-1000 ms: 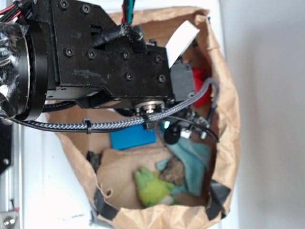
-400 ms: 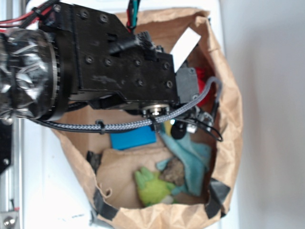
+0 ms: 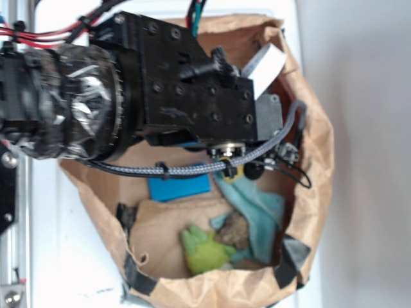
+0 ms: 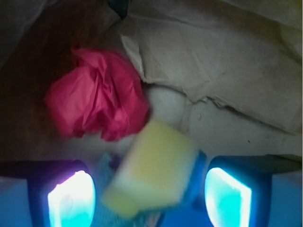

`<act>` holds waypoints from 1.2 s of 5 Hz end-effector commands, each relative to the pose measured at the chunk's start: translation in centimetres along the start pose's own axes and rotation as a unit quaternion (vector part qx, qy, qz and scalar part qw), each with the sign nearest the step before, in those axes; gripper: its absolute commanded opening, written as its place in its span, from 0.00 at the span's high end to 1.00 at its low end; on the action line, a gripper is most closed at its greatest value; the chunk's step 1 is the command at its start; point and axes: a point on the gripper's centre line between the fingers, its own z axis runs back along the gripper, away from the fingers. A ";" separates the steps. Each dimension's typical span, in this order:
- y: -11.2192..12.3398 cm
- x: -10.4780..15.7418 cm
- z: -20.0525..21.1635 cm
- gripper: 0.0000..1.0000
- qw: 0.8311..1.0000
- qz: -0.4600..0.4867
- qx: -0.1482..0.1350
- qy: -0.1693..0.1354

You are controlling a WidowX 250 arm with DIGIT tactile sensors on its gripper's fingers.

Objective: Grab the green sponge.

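Inside the paper bag (image 3: 308,192). Gripper (image 4: 150,191) spread wide, gripping nothing; sponge (image 4: 154,165) tilted between the fingers (image 4: 71,201), nearer the right one, red crumple (image 4: 97,101) beyond.

White tabletop (image 3: 77,256) w/ brown paper bag (image 3: 308,212) on it.
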 end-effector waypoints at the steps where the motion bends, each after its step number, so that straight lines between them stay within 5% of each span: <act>1: -0.9 0.3 0.7 0.00 0.999 0.009 -0.022 -0.025; 5: -0.5 -1.1 0.0 0.00 0.999 -0.011 -0.008 -0.038; 6: -0.6 -1.0 0.1 0.42 0.999 -0.008 -0.010 -0.037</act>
